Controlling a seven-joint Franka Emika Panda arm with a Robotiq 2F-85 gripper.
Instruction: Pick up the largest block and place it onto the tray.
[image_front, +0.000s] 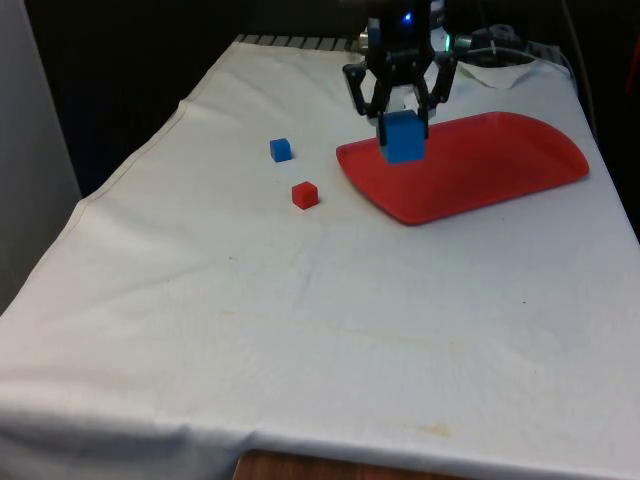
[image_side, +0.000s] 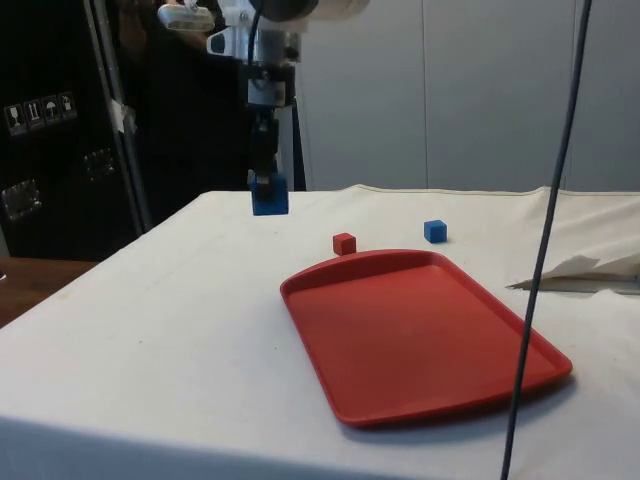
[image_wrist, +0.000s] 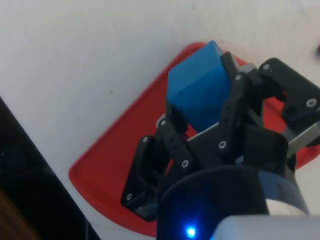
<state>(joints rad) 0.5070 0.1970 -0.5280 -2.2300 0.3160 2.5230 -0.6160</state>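
Observation:
A large blue block (image_front: 404, 137) hangs in the air, and my gripper (image_front: 402, 122) is shut on it. The same block (image_side: 269, 197) in the side view is well above the cloth, near the tray's far corner. In the wrist view the block (image_wrist: 197, 87) sits clamped between the black fingers (image_wrist: 232, 95), with the red tray (image_wrist: 107, 165) below it. The red tray (image_front: 500, 170) lies flat at the front view's right. A small blue block (image_front: 281, 150) and a small red block (image_front: 305, 195) rest on the cloth to the left of the tray.
A black cable (image_side: 545, 250) hangs across the side view in front of the tray (image_side: 420, 340). Crumpled white cloth (image_side: 590, 268) lies beyond the tray. The near half of the table (image_front: 300, 340) is bare white cloth.

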